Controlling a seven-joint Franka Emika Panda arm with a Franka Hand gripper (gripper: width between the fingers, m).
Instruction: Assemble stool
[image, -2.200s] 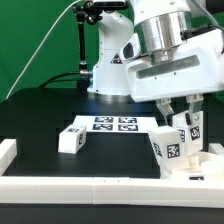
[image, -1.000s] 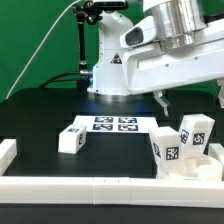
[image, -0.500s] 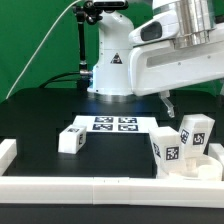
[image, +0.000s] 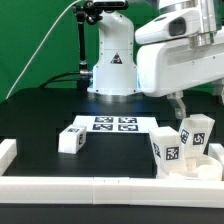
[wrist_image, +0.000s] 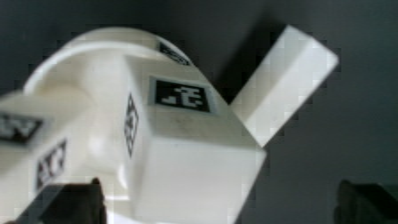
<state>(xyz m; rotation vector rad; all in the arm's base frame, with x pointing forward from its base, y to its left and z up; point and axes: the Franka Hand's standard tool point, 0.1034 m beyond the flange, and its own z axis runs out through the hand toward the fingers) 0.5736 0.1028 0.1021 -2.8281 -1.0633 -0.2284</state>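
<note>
On the black bench (image: 40, 115), as the exterior view shows it, the round white seat (image: 205, 166) lies at the exterior view's right, just behind the white front rail (image: 90, 185). Two standing legs rise from it, a front leg (image: 169, 150) and a rear leg (image: 197, 133), each bearing a square tag. A loose leg (image: 72, 139) lies well apart from them toward the exterior view's left, just beside the marker board (image: 113, 124). The arm's white wrist housing (image: 185, 50) hangs above the seat. One thin finger (image: 180, 106) shows beneath it, apart from the legs. The second finger cannot be made out, so this view alone does not settle how wide the jaws stand.

The wrist view supplies that fact. Its two dark fingertips (wrist_image: 71, 205) sit at opposite edges of the picture, so the jaws are spread wide and grip nothing. Between and beyond them, one of the standing legs (wrist_image: 187, 140) fills the centre with its tag towards the camera, and the other slants away beside it (wrist_image: 285, 80). A rounded, tagged white surface (wrist_image: 89, 75) adjoins the central leg. Blur prevents telling whether it is seat or leg. Only the exterior view shows the loose leg and marker board.
</note>
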